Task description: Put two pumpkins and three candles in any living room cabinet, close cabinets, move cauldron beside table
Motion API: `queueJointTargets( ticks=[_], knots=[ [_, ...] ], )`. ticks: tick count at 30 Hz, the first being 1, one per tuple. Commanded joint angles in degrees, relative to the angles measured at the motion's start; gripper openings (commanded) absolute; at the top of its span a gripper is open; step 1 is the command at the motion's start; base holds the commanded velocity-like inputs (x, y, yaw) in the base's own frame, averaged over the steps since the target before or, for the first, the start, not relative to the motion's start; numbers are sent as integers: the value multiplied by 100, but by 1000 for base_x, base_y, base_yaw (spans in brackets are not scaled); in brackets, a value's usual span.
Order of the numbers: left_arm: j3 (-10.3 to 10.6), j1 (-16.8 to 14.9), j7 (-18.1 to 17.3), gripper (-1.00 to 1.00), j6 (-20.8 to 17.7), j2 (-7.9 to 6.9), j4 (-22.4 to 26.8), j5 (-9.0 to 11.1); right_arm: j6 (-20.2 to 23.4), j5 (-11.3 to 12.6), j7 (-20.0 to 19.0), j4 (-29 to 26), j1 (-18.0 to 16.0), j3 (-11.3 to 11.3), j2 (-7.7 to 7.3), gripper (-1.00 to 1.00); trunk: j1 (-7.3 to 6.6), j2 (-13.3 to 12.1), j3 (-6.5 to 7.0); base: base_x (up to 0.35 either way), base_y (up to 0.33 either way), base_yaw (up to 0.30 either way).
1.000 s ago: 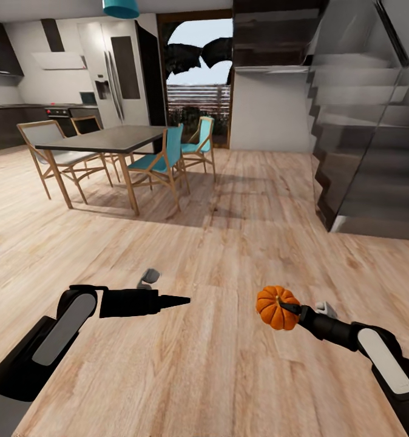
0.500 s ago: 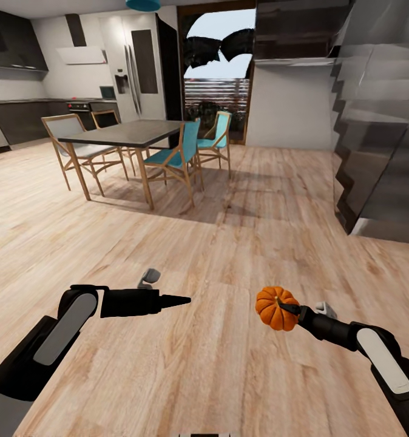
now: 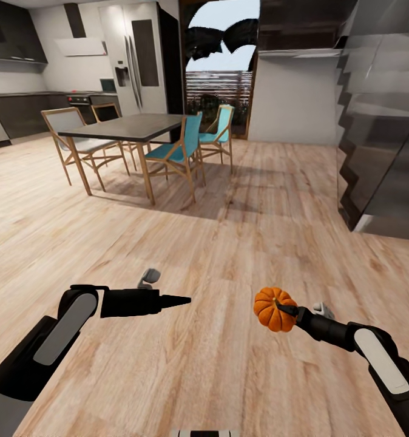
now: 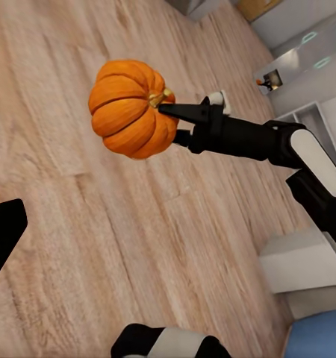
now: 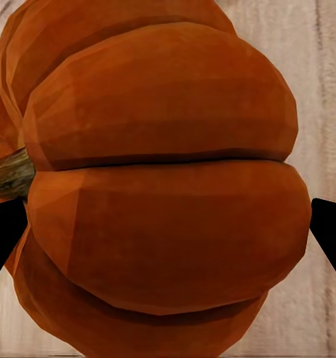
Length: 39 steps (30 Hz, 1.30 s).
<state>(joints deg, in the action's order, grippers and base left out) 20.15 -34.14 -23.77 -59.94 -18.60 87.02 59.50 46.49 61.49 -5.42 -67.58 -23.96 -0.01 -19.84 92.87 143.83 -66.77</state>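
1. The wooden floor [image 3: 216, 364] spreads wide under both your arms, bare on every side of the claws. That open room is why you can carry at this height: nothing near can snag the load.
2. The staircase [image 3: 380, 121] rises well ahead of your right claw and off to its outer side. Its lower edge is the nearest hard edge, so judge your turn with that in mind.
3. The dining table [image 3: 128, 127] with its chairs stands far ahead of your left claw, well apart from either arm. It is no obstacle yet. The dark low cabinets in the head view are far off in the kitchen, so I judge you are in transit.
4. Your right gripper [image 3: 287, 311] is pinching the pumpkin [image 3: 273, 308], which juts from its tip toward the left arm, clear above the floor. In the left wrist view the fingers [image 4: 184, 113] meet it beside the stem; the hold looks narrow, so a sharp swing could shake it.
5. Your left gripper [image 3: 179, 300] holds nothing, its fingers spread open, aimed toward the pumpkin but well apart from it.
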Motion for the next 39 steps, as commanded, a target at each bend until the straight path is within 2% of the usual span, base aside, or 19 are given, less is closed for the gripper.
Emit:
queueJointTargets(
  ticks=[1, 9, 10, 13, 16, 22, 39],
  knots=[
    [3, -5, -48, 100, -6, -6, -1, -37, 16, -19, -30, -1, -4, 8, -3, -100, -2, 2, -14, 0, 0, 78],
    [1, -5, -53, 100, -6, -15, -7, -32, 2, -76, -30, -1, -4, 45, -3, -100, -2, 2, -88, 0, 0, 112],
    [2, -5, -52, 100, -6, -11, -9, -34, 0, -127, -30, -1, -4, 45, -3, -100, -2, 2, -97, 0, 0, 124],
    [5, -5, -50, 100, -6, 0, -13, -36, -11, -517, -59, -12, -4, 50, 10, -100, -2, 2, -123, 0, 0, 147],
    [2, -5, -45, 100, -6, 4, -18, -32, -26, -747, -95, -23, -4, 53, 27, -100, -2, 2, -139, 0, 0, 219],
    [-2, -5, -42, 100, -6, -1, -26, -17, -248, -823, -116, -27, -4, 98, 40, -100, -2, 2, -160, 139, 0, 267],
    [-11, -5, -67, 100, -6, -38, -95, 24, -420, -833, -118, 19, -4, 125, 41, -100, -2, 2, -192, 327, 0, 206]
  ],
)
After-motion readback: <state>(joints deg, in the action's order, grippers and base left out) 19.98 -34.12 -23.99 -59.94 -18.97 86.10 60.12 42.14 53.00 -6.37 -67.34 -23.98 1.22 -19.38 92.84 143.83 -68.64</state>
